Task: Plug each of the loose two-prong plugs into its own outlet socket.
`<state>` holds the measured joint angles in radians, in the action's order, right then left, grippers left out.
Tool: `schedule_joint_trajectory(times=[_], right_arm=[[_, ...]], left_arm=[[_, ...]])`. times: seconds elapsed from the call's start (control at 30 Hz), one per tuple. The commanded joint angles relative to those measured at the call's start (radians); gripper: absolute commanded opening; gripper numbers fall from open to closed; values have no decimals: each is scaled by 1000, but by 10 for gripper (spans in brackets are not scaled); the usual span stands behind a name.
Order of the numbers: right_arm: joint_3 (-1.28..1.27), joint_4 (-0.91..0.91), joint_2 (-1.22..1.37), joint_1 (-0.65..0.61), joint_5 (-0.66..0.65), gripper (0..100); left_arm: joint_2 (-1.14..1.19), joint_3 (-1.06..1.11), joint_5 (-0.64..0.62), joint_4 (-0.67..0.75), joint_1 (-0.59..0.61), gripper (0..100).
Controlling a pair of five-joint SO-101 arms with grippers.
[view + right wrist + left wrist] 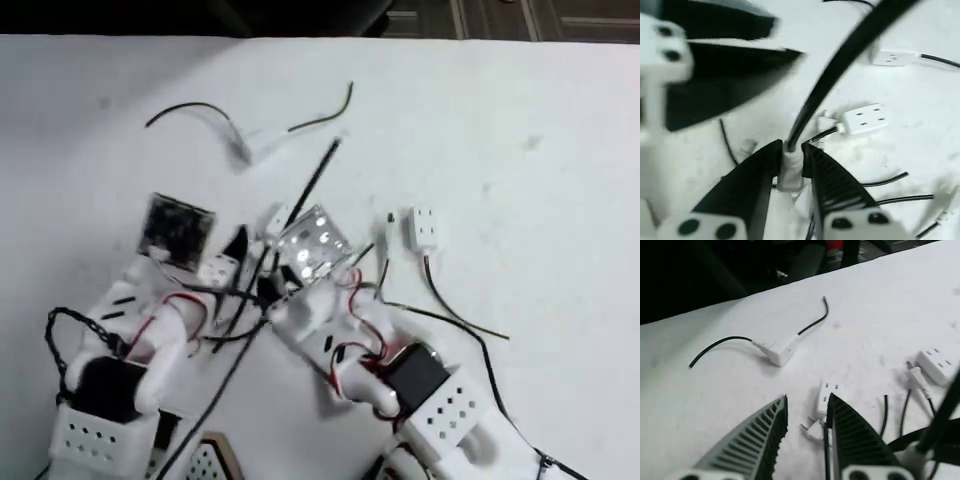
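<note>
The right claw point(791, 149) was shut tight on a white plug point(789, 172), and its black cord point(840, 65) ran up and away. The left claw point(808, 398) was open, just beside a small outlet point(827, 396). A second outlet point(425, 227) lay right of the middle of the worktop point(520, 120), with a loose plug point(390, 222) just beside it. The plugs looked small, light and hard, so they could slide. The cords looked bendy and could tug. It seemed best to grab a plug by its hard body, not its cord or prongs.
</note>
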<state>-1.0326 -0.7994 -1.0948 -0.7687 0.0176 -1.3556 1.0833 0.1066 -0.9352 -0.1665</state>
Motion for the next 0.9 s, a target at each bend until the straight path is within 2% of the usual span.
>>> schedule_joint_trajectory(times=[0.0,0.17,0.27,0.4,0.57,0.87], right_arm=[[6,88,12,70,5,16],[38,219,185,101,-78,16],[98,315,354,128,-97,16],[212,404,601,174,-126,16],[341,472,852,193,-172,17],[453,475,1035,197,-172,17]], left_arm=[[-16,-6,11,-54,188,143],[-18,-6,20,-153,357,144],[-18,29,72,-169,415,143],[-18,132,110,-135,450,143],[-18,270,137,-26,476,143],[-18,315,137,12,472,146]])
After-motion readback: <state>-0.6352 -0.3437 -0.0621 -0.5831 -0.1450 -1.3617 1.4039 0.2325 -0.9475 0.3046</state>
